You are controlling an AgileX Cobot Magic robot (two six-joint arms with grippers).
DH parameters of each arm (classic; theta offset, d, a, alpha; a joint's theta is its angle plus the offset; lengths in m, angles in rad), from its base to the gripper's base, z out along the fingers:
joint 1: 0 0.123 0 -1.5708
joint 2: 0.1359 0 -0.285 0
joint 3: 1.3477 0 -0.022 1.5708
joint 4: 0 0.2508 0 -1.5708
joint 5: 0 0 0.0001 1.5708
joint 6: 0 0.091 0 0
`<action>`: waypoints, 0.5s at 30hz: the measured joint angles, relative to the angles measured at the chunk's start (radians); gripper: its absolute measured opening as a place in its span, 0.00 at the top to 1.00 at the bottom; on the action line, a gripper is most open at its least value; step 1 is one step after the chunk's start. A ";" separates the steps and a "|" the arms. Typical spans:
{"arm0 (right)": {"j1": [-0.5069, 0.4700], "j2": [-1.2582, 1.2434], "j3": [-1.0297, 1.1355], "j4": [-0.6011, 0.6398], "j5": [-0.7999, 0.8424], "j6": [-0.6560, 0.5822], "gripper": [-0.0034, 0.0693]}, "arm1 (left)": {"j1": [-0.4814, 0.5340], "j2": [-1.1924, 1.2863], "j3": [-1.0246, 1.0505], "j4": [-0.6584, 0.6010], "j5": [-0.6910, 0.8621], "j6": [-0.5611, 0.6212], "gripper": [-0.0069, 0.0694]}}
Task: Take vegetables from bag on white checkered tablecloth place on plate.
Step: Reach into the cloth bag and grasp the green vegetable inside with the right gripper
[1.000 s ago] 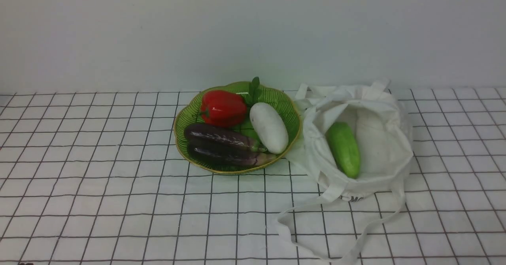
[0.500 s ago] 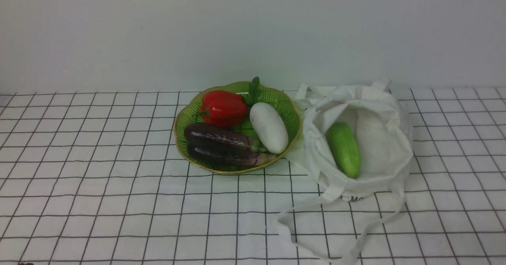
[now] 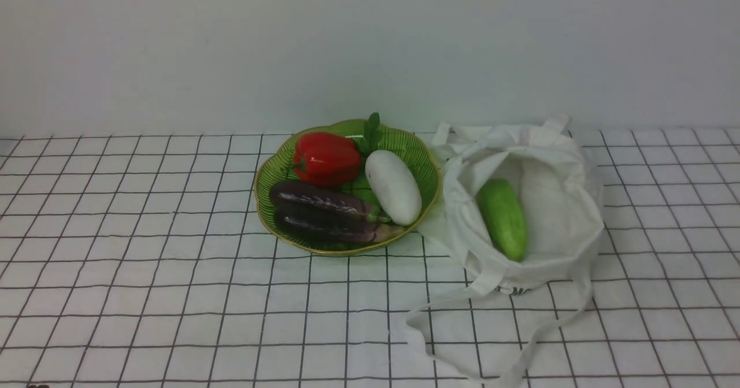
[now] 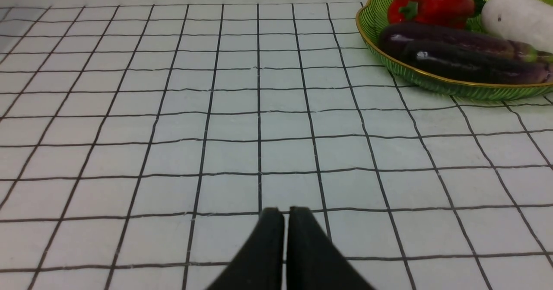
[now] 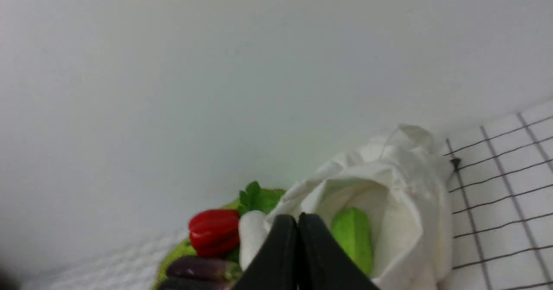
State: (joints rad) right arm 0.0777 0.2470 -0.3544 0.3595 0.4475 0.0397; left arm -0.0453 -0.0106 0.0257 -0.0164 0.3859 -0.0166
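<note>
A light-green cucumber-like vegetable (image 3: 502, 218) lies inside the open white cloth bag (image 3: 555, 174) on the checkered tablecloth (image 3: 144, 272), right of the green ribbed plate (image 3: 417, 154). It also shows in the right wrist view (image 5: 353, 238) inside the bag (image 5: 402, 203). Neither arm shows in the front view. My left gripper (image 4: 286, 214) is shut and empty over bare cloth, with the plate (image 4: 371, 20) off to one side. My right gripper (image 5: 297, 218) is shut and empty, apart from the bag and pointing toward it.
The plate holds a red bell pepper (image 3: 325, 158), a white oblong vegetable (image 3: 394, 187), two dark purple eggplants (image 3: 324, 211) and a leafy green sprig (image 3: 370, 130). The bag's long straps (image 3: 439, 324) trail toward the front. A pale wall stands behind.
</note>
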 joint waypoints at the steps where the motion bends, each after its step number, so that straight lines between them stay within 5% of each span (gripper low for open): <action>1: 0.000 0.113 -0.078 -0.079 0.088 0.006 0.97 | 0.000 0.000 0.000 0.000 0.000 0.000 0.92; 5: 0.000 0.429 -0.193 -0.182 0.223 0.056 0.97 | 0.000 0.000 0.000 0.000 0.000 0.000 0.92; 15: 0.132 1.135 -0.499 -0.102 0.193 -0.056 0.94 | 0.000 0.000 0.000 0.000 0.000 0.000 0.92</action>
State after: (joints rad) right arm 0.2095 1.3819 -0.8539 0.2577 0.6408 -0.0166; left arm -0.0453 -0.0106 0.0257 -0.0164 0.3859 -0.0166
